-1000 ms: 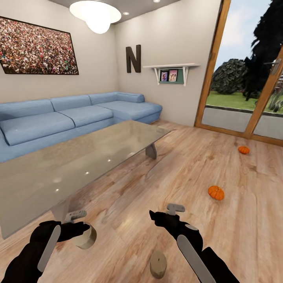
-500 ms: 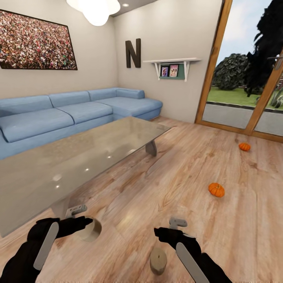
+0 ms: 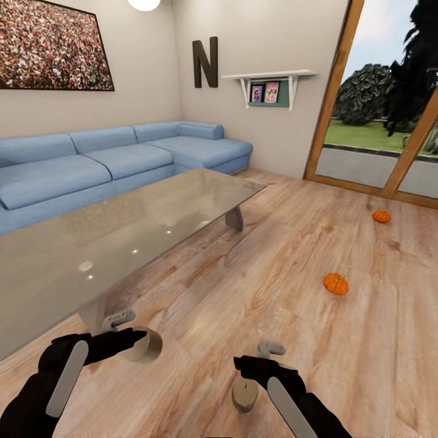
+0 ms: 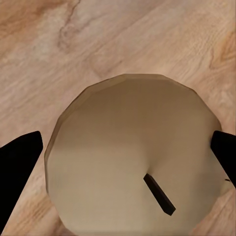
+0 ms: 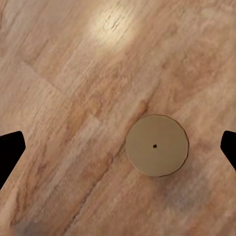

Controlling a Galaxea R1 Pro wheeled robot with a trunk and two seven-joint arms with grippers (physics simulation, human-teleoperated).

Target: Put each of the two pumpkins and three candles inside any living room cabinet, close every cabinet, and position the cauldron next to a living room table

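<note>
My left end effector (image 3: 135,340) grips a tan candle (image 4: 132,155) beside the glass table (image 3: 121,231). My right end effector (image 3: 248,365) hangs open above a second candle (image 5: 157,145) on the floor (image 3: 292,316); two pumpkins (image 3: 336,283) lie to the right of the table.

Living room: blue sofa (image 3: 109,164), glass table (image 3: 121,237)

A blue sofa (image 3: 109,164) lined the upper left; a glass table (image 3: 121,237) filled the left centre.
</note>
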